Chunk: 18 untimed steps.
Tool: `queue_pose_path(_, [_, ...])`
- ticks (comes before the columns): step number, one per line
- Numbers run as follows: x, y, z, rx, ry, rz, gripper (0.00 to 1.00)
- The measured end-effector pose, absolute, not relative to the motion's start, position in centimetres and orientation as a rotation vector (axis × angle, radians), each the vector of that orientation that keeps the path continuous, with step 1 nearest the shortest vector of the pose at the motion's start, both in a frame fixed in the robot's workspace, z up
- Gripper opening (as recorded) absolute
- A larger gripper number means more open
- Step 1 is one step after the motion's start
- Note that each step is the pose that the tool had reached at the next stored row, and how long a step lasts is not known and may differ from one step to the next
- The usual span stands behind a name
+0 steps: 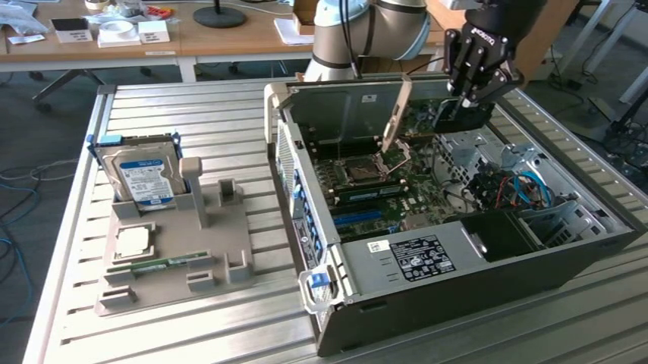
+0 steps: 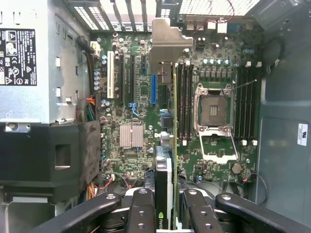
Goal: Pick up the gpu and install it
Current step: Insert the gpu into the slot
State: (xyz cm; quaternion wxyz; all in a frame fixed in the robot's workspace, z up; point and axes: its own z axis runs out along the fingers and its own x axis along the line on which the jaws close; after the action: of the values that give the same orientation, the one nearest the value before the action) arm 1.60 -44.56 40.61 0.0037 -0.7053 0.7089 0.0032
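Exterior view high, oblique, wrist view close above shared motherboard (image 1: 397, 193) (image 2: 210, 151)

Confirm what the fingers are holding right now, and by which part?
The gpu, clamped edge-on between the fingers at the end away from its metal bracket.

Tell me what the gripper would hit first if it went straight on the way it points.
The gripper holds the graphics card edge-on, so that card would likely meet the motherboard first, near the blue slot; depth is unclear.

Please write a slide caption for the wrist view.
Gripper holds the gpu edge-on over the motherboard.
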Motion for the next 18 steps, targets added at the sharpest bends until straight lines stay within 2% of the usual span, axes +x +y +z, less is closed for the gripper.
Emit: queue_pose_path(18, [1.59, -45.04, 40.61, -2.204, 2.216, 0.023, 0.27])
